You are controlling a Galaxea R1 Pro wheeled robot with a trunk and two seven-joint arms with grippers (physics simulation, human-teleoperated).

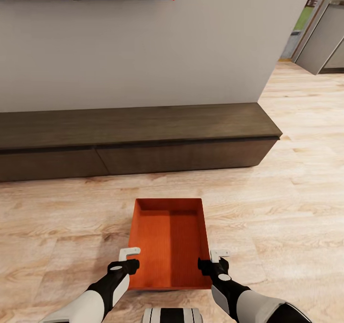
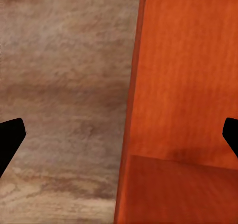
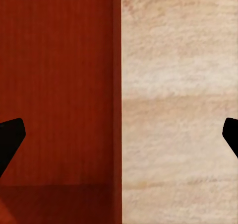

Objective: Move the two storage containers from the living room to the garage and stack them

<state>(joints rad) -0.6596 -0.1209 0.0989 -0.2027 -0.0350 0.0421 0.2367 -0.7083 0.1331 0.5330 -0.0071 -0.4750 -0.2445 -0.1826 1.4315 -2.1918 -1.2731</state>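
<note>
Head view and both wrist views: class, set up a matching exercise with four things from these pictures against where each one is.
Things:
1. storage container
2. left pincer
3. right pincer
4. TV cabinet

Places:
A. open, astride the bin's right wall
B. against the white wall
C. on the wood floor, between both arms
D. open, astride the bin's left wall

Pairs: 1-C, 2-D, 3-A, 4-B

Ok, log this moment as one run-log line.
room: living room | storage container: on wood floor, by TV bench | left gripper: open, straddling left wall | right gripper: open, straddling right wall
</note>
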